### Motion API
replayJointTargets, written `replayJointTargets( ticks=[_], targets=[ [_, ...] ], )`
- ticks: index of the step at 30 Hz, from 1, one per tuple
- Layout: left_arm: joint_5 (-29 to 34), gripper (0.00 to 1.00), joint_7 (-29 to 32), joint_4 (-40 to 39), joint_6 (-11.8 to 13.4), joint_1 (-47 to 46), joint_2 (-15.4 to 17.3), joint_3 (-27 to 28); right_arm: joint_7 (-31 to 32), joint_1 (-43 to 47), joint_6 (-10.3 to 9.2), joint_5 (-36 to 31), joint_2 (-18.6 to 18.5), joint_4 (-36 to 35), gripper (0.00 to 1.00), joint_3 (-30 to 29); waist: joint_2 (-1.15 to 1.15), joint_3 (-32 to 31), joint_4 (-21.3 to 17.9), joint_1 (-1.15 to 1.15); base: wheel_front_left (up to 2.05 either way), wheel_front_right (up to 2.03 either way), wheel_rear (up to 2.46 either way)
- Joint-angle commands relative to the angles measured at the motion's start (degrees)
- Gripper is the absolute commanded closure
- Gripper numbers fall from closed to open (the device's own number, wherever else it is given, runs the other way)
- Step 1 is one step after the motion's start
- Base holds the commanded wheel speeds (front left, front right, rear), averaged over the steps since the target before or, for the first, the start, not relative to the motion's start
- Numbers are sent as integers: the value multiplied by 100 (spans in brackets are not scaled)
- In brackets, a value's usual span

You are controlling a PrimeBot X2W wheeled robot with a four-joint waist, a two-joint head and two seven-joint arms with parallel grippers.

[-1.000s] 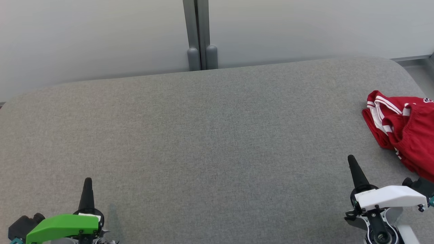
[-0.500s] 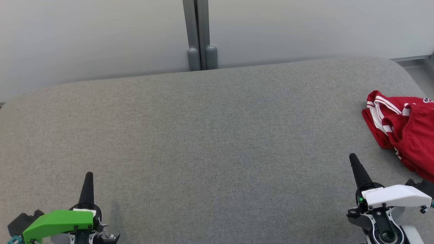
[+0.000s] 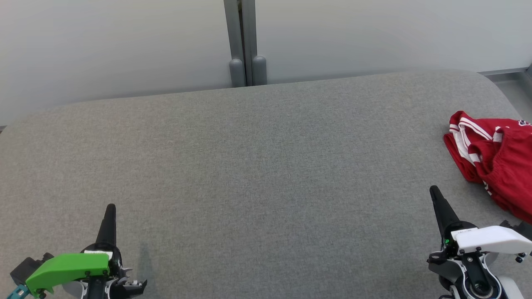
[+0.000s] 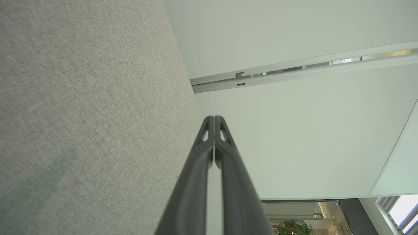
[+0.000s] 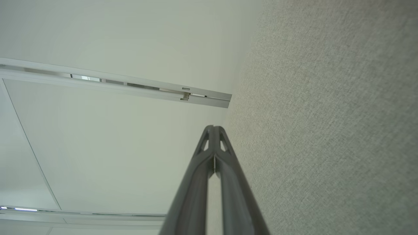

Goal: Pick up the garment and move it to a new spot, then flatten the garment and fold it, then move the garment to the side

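grey woven-fabric desk [image 3: 266,166] with rounded corners takes up most of the head view. behind it stand pale white wall panels [image 3: 124,41], split at upper centre by a grey vertical metal post [image 3: 243,37] with two rounded grey caps at its foot.

crumpled red garment [image 3: 494,162] with white striped trim lies bunched on the desk at the right edge of the frame, about mid-height, and is partly cut off by that edge. nothing touches it.

left fingers [image 3: 109,209], long, dark and tapered, rise from under a bright green plastic cover [image 3: 68,268] at the lower left, tips pointing up the frame. they are pressed together and hold nothing. a faint shadow sits on the desk just to their right.

right fingers [image 3: 434,192], same dark pair, rise from under a white plastic cover [image 3: 492,240] at the lower right. they lean slightly to the left, are closed tight, and hold nothing. their tip sits below and left of the garment, near it but apart, with a strip of bare desk between.

left wrist view: fingers [image 4: 211,121] meet along a thin seam at centre. the desk [image 4: 81,98] fills the left half and pale wall the right.

right wrist view: fingers [image 5: 211,130] likewise meet at the tip. the desk [image 5: 326,130] is on the right and wall panels are on the left.
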Motion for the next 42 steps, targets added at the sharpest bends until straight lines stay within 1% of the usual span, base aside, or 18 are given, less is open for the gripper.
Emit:
replayJointTargets(
  ticks=[1,25,42],
  targets=[
    [-124,100,34,-46,10,-130,45,10,42,29,-4,129,-32,-57,100,-30,0,0,0,0,0,0,0],
    [-1042,100,290,-118,12,-237,48,10,292,62,-4,1092,-39,-159,100,-118,0,-7,-7,0,0,0,0],
    [-1039,100,296,-113,11,-223,47,9,295,63,-4,1093,-39,-159,100,-117,0,-7,-7,0,0,0,0]
  ],
)
